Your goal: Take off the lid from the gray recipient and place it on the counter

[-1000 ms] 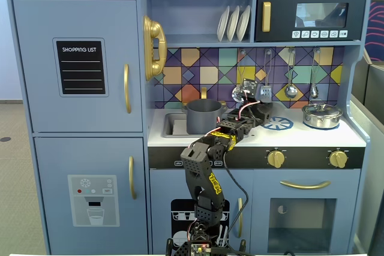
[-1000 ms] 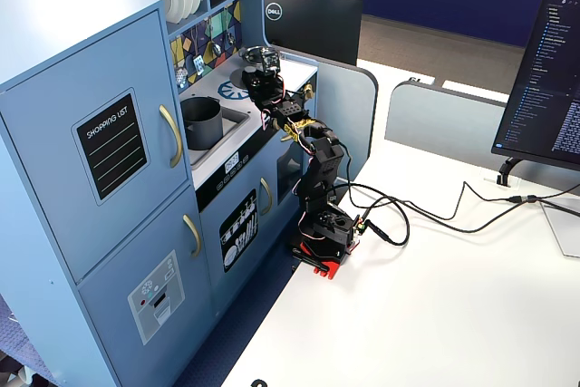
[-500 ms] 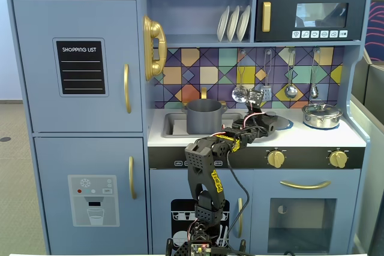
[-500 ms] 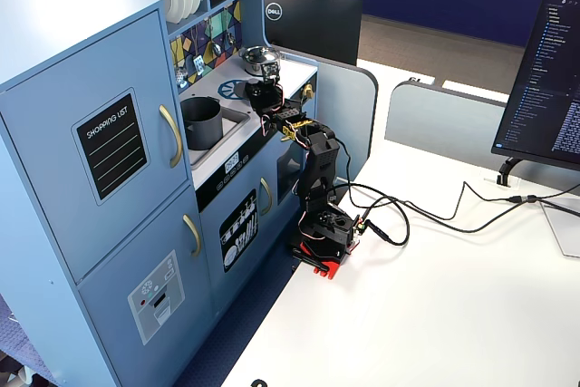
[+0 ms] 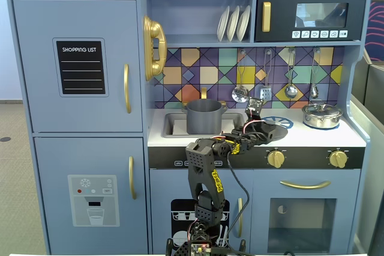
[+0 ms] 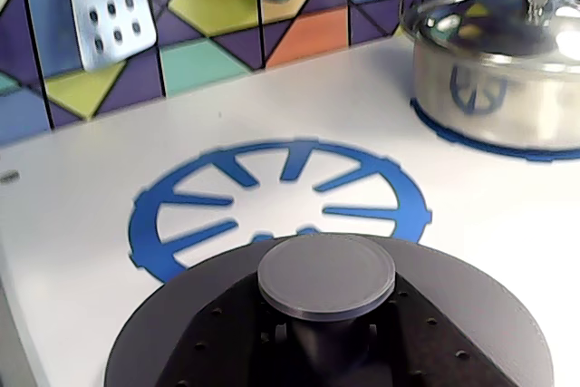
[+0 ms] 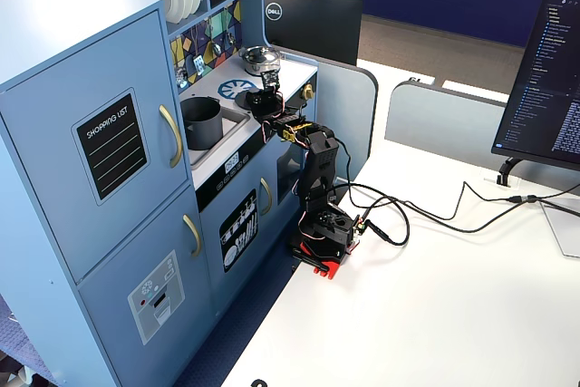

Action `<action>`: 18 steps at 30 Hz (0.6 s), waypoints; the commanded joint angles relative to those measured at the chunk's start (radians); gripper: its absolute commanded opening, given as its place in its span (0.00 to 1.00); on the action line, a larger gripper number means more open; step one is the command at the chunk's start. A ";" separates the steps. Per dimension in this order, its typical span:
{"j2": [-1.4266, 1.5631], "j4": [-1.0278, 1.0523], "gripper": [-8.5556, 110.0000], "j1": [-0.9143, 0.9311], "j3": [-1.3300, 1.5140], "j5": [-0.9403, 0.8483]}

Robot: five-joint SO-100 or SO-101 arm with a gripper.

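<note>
The gray recipient stands open in the sink cut-out, also seen in the other fixed view. The lid is off it, held flat by its knob low over the white counter, at the near edge of the blue burner ring. I cannot tell whether the lid touches the counter. My gripper is shut on the knob's stem. In both fixed views the gripper with the lid sits right of the gray pot.
A shiny silver pot with its own lid stands on the far right burner. Utensils hang on the tiled back wall. The sink lies left of the burner ring.
</note>
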 commanded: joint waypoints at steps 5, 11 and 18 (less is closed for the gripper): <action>-0.009 -0.044 0.07 0.002 -0.009 -0.017; -0.021 -0.075 0.08 0.000 -0.006 -0.017; 0.000 -0.137 0.28 0.015 0.041 -0.025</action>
